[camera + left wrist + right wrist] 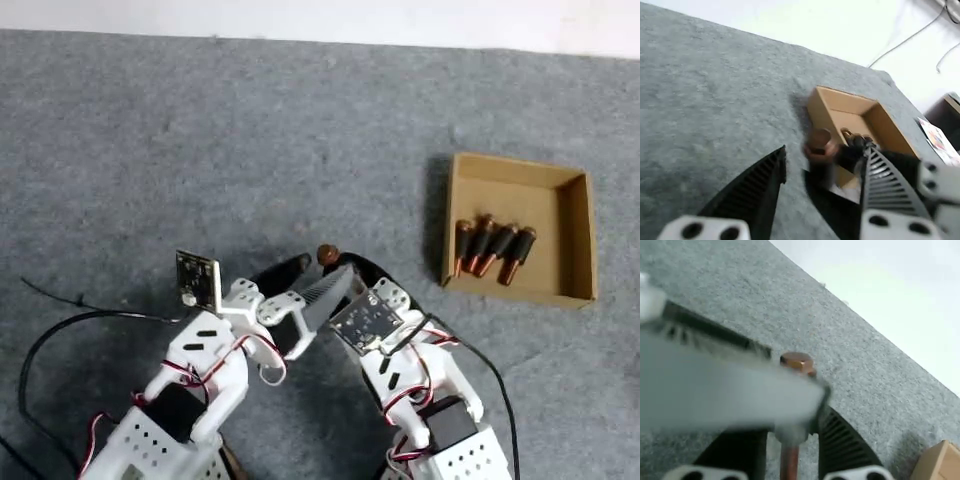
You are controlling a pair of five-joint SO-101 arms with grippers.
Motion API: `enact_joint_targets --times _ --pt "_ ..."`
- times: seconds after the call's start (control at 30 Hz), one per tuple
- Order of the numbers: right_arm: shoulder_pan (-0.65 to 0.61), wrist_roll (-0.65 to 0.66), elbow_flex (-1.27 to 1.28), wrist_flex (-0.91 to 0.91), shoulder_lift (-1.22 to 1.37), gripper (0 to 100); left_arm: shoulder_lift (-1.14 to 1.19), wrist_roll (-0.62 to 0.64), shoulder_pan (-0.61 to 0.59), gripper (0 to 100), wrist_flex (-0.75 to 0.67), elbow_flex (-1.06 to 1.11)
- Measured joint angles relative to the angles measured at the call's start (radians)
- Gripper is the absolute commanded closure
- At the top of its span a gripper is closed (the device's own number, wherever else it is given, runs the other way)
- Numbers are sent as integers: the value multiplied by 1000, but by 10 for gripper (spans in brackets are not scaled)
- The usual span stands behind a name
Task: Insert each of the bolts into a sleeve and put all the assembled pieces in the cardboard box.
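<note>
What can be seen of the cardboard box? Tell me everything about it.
The cardboard box is a shallow, open-topped tray of plain brown card with low upright walls. It sits flat on the grey mat, at the high view's right. Four dark-and-copper assembled pieces lie side by side inside, toward one wall. Nothing else touches it.

Your cardboard box (575, 235) sits at the right of the bench (200, 150). Four assembled pieces (495, 248) lie side by side in its left half. The bolt (327, 255) is left of the box, in the right gripper (338, 263).
</note>
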Motion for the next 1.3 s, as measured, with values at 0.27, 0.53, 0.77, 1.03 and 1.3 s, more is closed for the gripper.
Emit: enact_joint_targets --times 0.27,0.53,0.77,1.03,1.3 --pt "236 -157 0 -130 0 994 0 140 -184 766 0 -2" --pt "453 -264 0 -244 0 994 0 146 -201 868 0 -2" --pt "565 -265 0 -313 3 993 0 147 -259 995 0 0" --pt "589 -219 0 -256 44 993 0 150 -310 994 0 0" --pt "701 -166 -275 -247 534 993 0 150 -310 994 0 0"
